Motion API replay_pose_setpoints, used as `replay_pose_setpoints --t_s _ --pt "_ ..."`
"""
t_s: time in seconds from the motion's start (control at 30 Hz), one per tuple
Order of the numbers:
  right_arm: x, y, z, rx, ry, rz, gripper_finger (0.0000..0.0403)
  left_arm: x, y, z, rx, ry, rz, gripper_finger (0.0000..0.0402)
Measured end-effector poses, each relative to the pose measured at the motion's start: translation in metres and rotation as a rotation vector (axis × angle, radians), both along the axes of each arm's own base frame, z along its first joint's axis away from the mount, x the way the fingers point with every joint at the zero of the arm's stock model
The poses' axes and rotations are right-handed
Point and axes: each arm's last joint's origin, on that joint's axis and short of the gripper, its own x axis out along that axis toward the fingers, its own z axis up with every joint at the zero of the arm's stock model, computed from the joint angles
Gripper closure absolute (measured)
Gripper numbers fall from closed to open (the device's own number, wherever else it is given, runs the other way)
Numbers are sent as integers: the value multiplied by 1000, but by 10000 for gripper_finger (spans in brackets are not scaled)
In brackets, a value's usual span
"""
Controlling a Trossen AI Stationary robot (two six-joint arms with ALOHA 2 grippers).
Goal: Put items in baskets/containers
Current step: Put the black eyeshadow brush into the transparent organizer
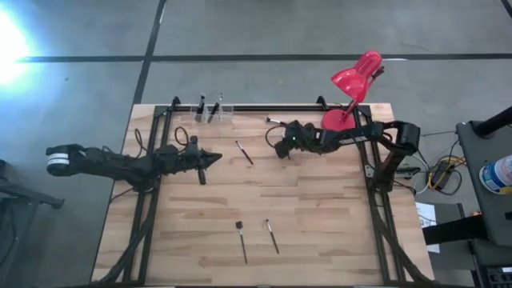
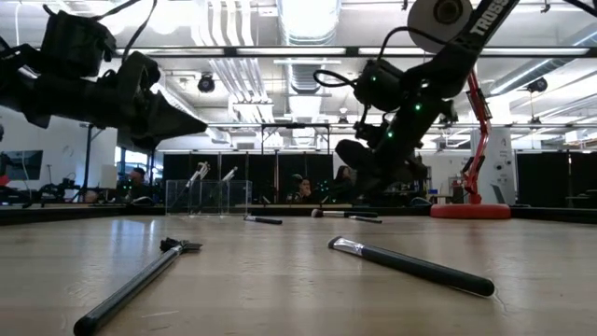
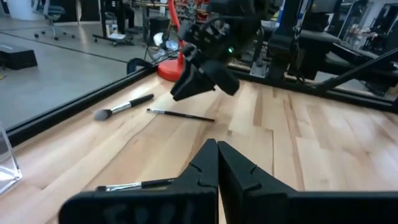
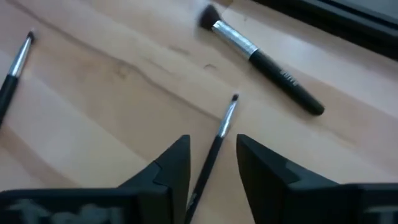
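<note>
From overhead, the left gripper [image 1: 214,158] sits around 9 o'clock of table centre, fingers pinched together with nothing in them, while the right gripper [image 1: 282,149] is up near 1 o'clock, just below the red lamp [image 1: 354,84]. You can barely make out the clear containers [image 1: 214,112] at the 11 o'clock edge, they almost vanish against the wood, with a few brushes standing in them. One loose brush [image 1: 244,153] lies between the two grippers, two more [image 1: 242,241] [image 1: 272,236] sit down at 6 o'clock, and anything under the right gripper is hidden from here. At table height, those two near brushes [image 2: 140,283] [image 2: 410,264] fill the foreground, the containers [image 2: 209,197] show far back as faint glassy walls, and the right gripper [image 2: 359,163] is a dark lump whose fingers I can't sort out. People sit in the room behind, too small to say much. The left wrist camera shows its own fingers [image 3: 205,168] closed tight, empty, a brush [image 3: 140,185] partly cut off behind them, and a fluffy brush [image 3: 124,106] plus a thin one [image 3: 180,115] lying near the lamp base. The right wrist camera shows its gripper [image 4: 213,152] spread apart with a thin brush [image 4: 217,143] lying between the fingers, not pinched, its lower end hidden; a thicker brush [image 4: 267,62] lies just beyond, and another [image 4: 15,68] is cut off at the edge.
</note>
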Motion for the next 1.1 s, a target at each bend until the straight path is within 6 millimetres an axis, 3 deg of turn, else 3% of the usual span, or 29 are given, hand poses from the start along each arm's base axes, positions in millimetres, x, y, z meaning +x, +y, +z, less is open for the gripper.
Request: replay_pose_setpoints --t_s 0.27,0.63,0.8,1.0,1.1 --pt "-3 -19 -4 7 18 -36 276 0 0 1 8 -5 1 401" --pt "26 -40 -23 77 173 -20 286 0 0 0 7 -3 2 401" --pt "38 -46 -26 102 244 -20 316 0 0 0 7 -3 2 401" --pt "45 -48 -29 120 297 4 384 0 1 0 -25 -11 19 401" --pt "46 -46 -22 107 296 28 388 0 2 -1 -66 -22 69 401"
